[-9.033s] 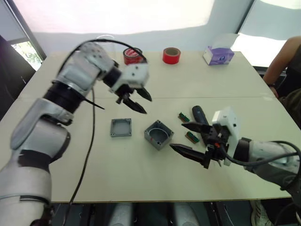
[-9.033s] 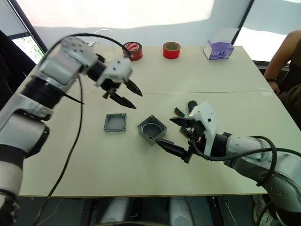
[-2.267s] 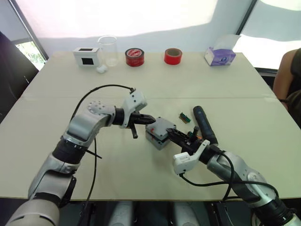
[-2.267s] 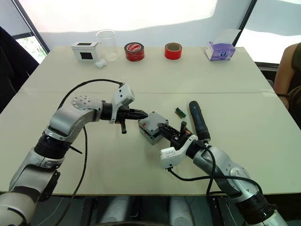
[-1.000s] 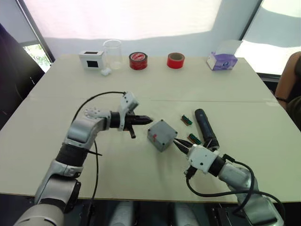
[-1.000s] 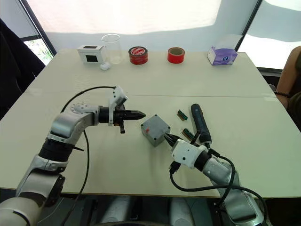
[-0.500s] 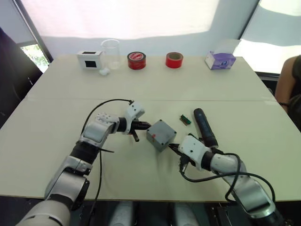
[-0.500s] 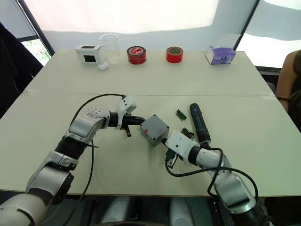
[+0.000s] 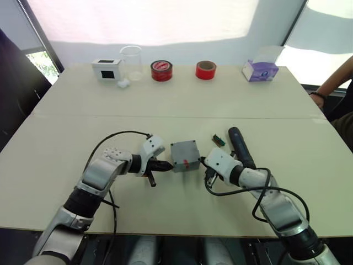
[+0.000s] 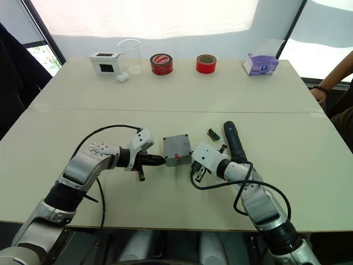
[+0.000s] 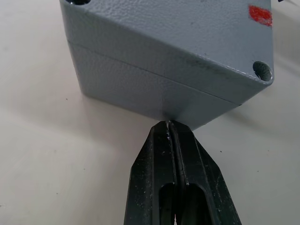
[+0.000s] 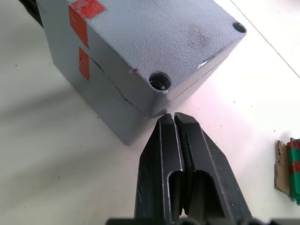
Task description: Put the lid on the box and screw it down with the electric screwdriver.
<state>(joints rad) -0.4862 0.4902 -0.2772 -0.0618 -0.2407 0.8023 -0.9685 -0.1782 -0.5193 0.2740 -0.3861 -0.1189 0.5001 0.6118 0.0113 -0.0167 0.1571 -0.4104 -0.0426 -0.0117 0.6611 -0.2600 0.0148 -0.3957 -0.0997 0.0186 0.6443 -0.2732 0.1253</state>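
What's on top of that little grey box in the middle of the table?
The lid sits on the box, a seam running between them. A screw hole shows at a lid corner; whether it holds a screw is unclear. The box's inside is covered.

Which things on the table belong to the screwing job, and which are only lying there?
Job: flat grey metal lid on the square grey metal box; dark cylindrical electric screwdriver.

Lying about: two red tape rolls, purple tissue box, white box, clear beaker.
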